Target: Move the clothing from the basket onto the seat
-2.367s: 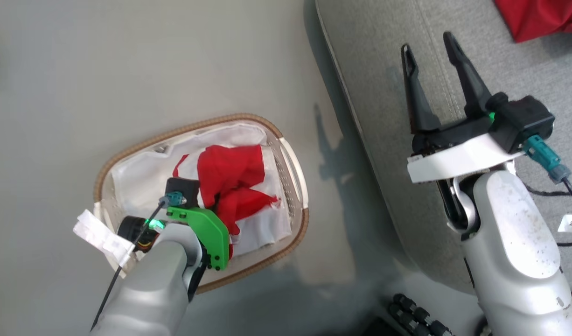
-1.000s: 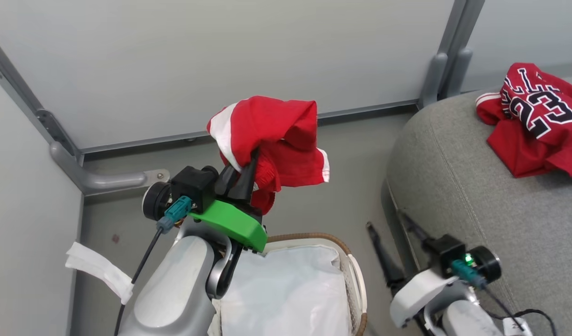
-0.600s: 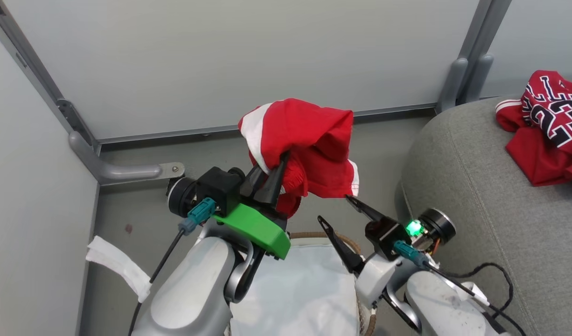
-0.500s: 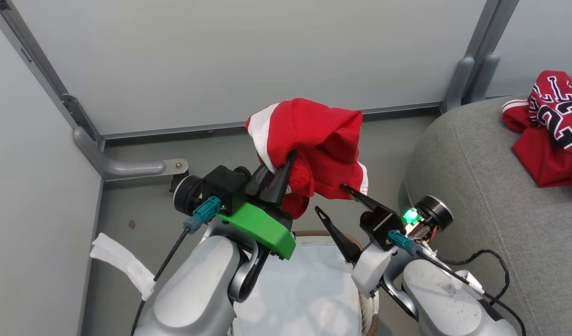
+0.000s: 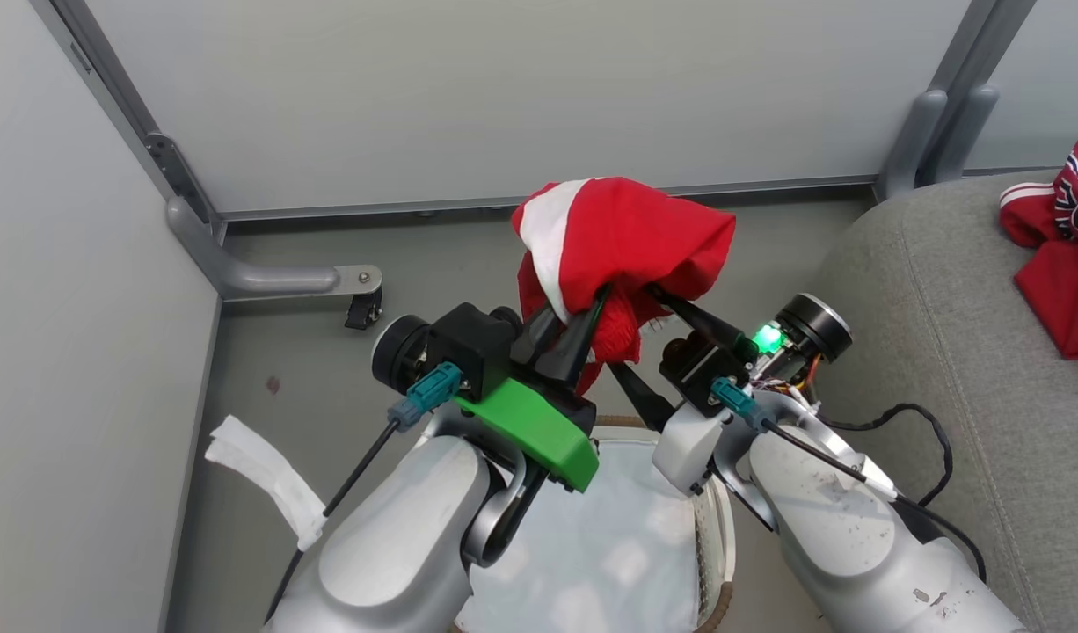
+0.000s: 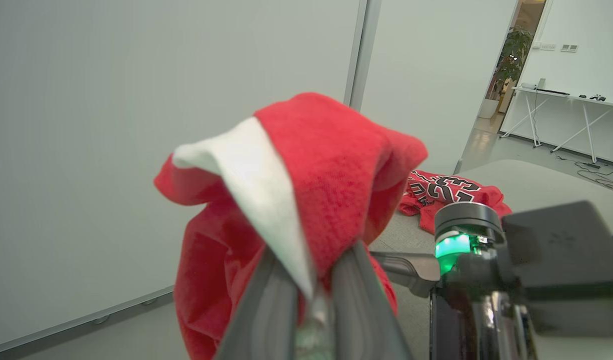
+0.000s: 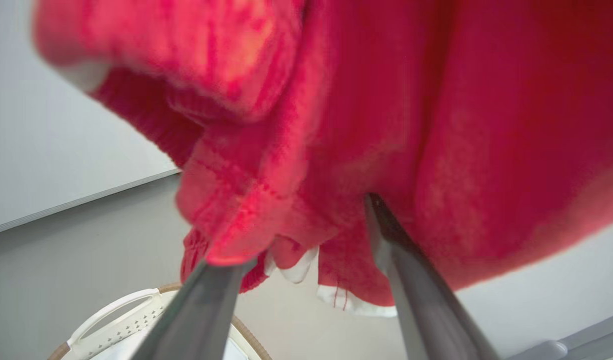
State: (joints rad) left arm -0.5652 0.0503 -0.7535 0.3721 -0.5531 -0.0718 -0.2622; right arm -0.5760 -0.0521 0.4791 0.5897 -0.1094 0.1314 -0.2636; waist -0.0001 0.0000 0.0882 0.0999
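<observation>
My left gripper (image 5: 583, 308) is shut tight on a red garment (image 5: 627, 237). I hold it up high in the air, above the basket (image 5: 713, 527). The cloth is bunched up and drapes over my two left fingers like a little hat. A white stripe runs down the side of it. In my left wrist view, my left gripper (image 6: 311, 272) pinches the red garment (image 6: 331, 165) right at the fold, with the white stripe tucked in between the fingers.

My right gripper (image 5: 637, 332) is just beside it, and its jaws are open wide. One finger pokes up into the bottom of the cloth and the other sits lower down. In my right wrist view, my right gripper (image 7: 306, 235) has both fingers spread apart, and the red garment (image 7: 386, 100) hangs over their tips. The right fingers touch the cloth but do not squeeze it.

The basket is on the floor under my arms. I can see its white liner (image 5: 609, 545) inside.

The seat (image 5: 943, 352) is off to my right. Another red garment (image 5: 1062, 272) lies on it, far from my hands. My left wrist view shows the number 23 on that other red garment (image 6: 446, 192).
</observation>
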